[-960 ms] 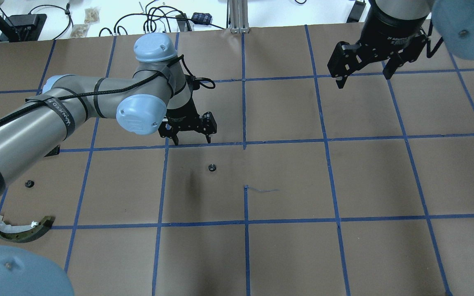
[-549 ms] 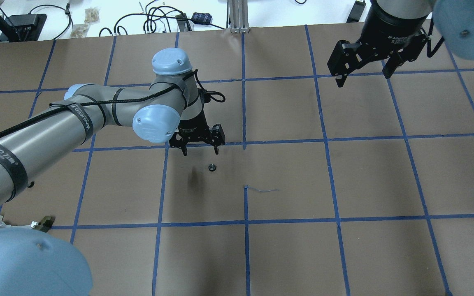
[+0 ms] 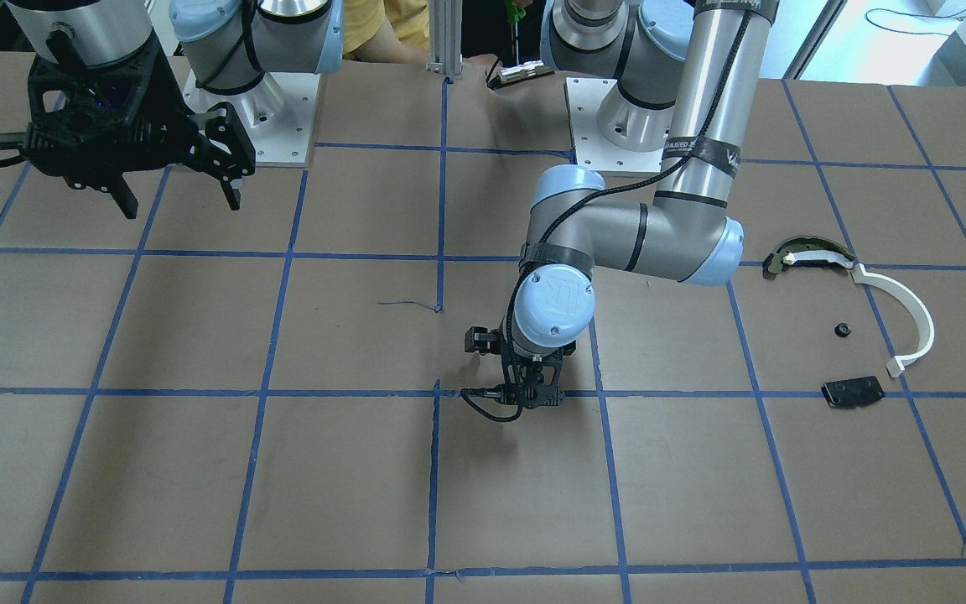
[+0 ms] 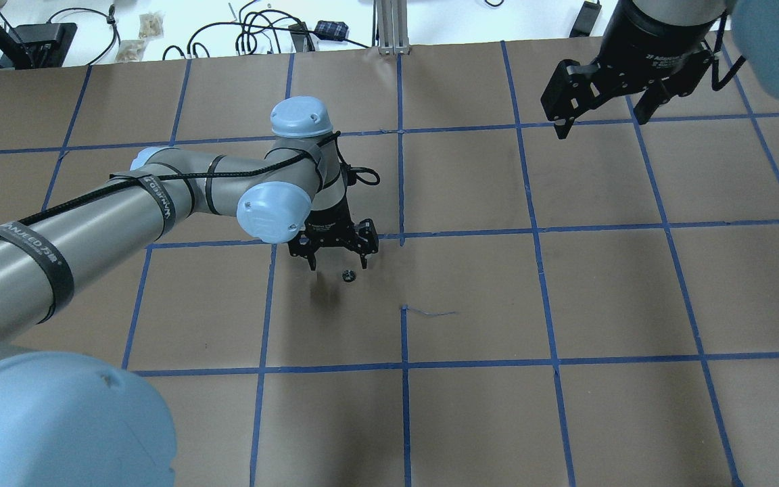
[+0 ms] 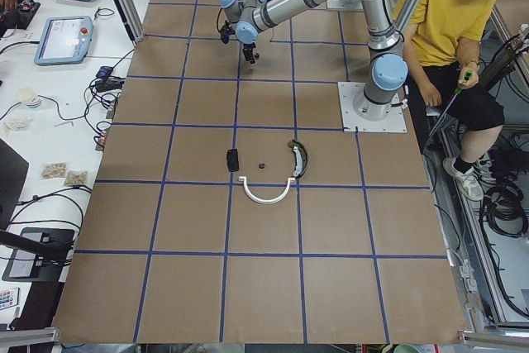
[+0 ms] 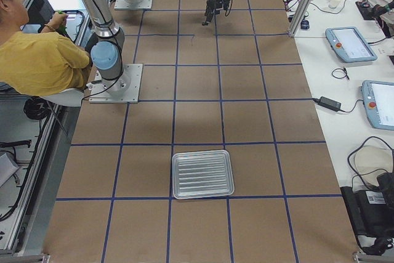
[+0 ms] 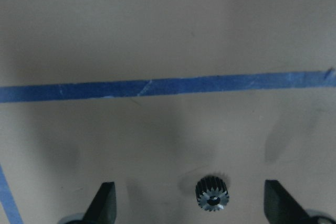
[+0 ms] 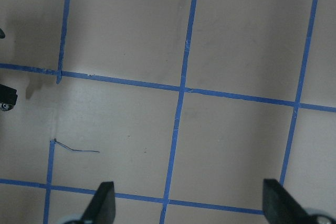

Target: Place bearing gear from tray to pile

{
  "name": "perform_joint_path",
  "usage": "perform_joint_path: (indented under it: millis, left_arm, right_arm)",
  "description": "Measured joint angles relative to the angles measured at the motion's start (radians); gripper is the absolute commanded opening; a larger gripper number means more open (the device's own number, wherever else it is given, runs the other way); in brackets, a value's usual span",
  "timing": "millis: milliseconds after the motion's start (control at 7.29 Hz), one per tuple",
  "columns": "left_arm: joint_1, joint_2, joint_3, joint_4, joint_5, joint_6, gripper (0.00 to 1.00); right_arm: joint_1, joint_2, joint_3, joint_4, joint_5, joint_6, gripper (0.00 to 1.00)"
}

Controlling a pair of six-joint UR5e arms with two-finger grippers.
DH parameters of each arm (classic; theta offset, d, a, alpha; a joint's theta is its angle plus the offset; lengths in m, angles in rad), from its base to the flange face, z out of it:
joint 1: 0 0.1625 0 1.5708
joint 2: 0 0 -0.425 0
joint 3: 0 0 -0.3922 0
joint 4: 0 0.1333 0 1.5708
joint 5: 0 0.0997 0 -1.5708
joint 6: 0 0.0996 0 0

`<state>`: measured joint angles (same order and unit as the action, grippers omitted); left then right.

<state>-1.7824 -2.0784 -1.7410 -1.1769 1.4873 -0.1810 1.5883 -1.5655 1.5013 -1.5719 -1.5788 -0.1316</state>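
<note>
A small dark bearing gear [image 4: 347,274] lies on the brown table and shows close up in the left wrist view [image 7: 212,194]. My left gripper [image 4: 339,265] is open and hangs just above it, with the gear between the fingertips, nearer the right one [image 7: 274,192]. In the front view the left gripper [image 3: 533,394] hides the gear. The pile lies on the robot's left: a white arc [image 3: 911,312], an olive-edged curved piece [image 3: 802,252], a black plate [image 3: 852,392] and another small gear [image 3: 842,329]. My right gripper [image 4: 599,122] is open and empty, high over the far right.
A ribbed metal tray [image 6: 203,173] stands empty at the table's right end. A thin blue scrap [image 4: 430,313] lies near the gear. A person in yellow [image 5: 450,22] sits behind the robot bases. Blue tape lines grid the table.
My left arm has swung right and toward the gear, bringing the open gripper from well behind it to right over it. The right gripper has barely moved.
</note>
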Motion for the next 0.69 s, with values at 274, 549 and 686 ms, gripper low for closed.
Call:
perform_joint_path:
  millis: [274, 549, 686]
  left_arm:
    - [-0.001, -0.003, 0.0, -0.006, 0.001, -0.003, 0.79]
    - [-0.001, -0.002, 0.0, -0.02, 0.002, -0.004, 0.79]
    - [-0.002, -0.003, 0.0, -0.026, 0.002, -0.004, 0.79]
  right_arm:
    - [-0.002, 0.002, 0.002, 0.0, 0.001, 0.0, 1.0]
    - [-0.004, 0.001, 0.003, 0.001, 0.002, 0.0, 1.0]
    - [-0.004, 0.001, 0.003, 0.001, 0.002, 0.0, 1.0]
